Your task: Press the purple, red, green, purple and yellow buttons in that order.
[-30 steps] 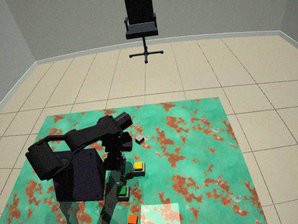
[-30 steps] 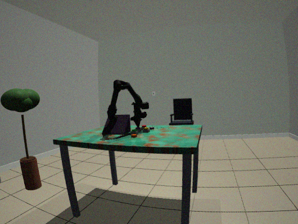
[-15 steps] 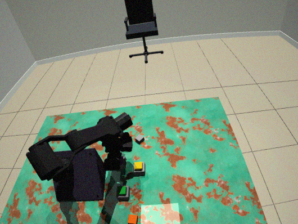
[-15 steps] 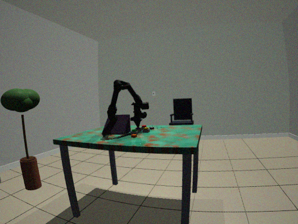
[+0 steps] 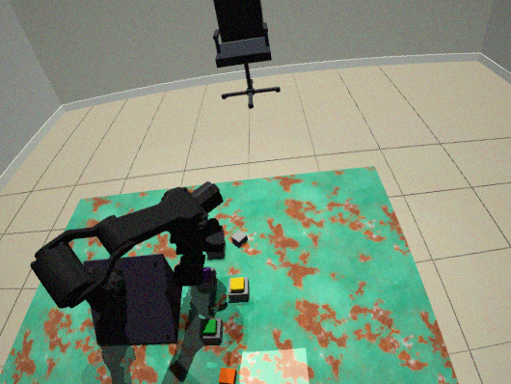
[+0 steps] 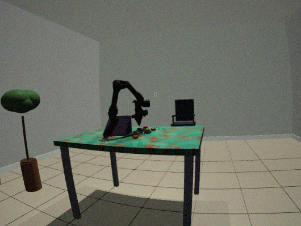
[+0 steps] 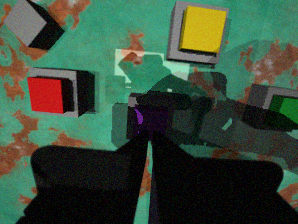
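The gripper (image 7: 150,134) points straight down with its fingers pressed together on nothing, tips directly above the purple button (image 7: 146,119), which shows just past them in the wrist view; whether they touch it cannot be told. In the top view the purple button (image 5: 207,274) peeks out beside the arm's wrist, with the yellow button (image 5: 237,285) just to its right and the green button (image 5: 210,327) nearer the camera. The red button (image 7: 47,94) sits left of the fingertips in the wrist view, a grey block (image 7: 27,20) beyond it. All rest on the mottled green table (image 6: 170,140).
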Robot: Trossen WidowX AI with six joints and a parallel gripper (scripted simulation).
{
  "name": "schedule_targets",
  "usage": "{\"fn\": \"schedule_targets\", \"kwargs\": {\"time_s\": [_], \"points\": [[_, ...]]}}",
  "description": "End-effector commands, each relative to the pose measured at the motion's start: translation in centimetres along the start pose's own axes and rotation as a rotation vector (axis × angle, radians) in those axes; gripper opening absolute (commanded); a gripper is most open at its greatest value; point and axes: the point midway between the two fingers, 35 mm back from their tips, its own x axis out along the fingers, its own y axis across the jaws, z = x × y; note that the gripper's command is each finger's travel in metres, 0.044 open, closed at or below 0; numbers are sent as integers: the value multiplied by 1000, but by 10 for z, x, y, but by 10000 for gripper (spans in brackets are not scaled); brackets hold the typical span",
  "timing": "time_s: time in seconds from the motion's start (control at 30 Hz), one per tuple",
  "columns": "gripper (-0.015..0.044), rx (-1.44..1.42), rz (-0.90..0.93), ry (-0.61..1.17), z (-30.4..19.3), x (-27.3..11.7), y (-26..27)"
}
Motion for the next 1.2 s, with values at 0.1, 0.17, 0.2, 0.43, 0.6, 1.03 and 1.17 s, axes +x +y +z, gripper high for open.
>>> {"fn": "schedule_targets", "kwargs": {"time_s": [0.1,0.17,0.2,0.43,0.6,1.03,1.17], "points": [[20,2,4,6,0,-61,1],[20,3,4,7,-1,-64,0],[20,3,4,7,-1,-64,0],[20,2,9,5,12,-68,43],[20,5,11,4,20,-66,98],[20,6,9,3,20,-4,100],[20,6,9,3,20,-3,100]]}}
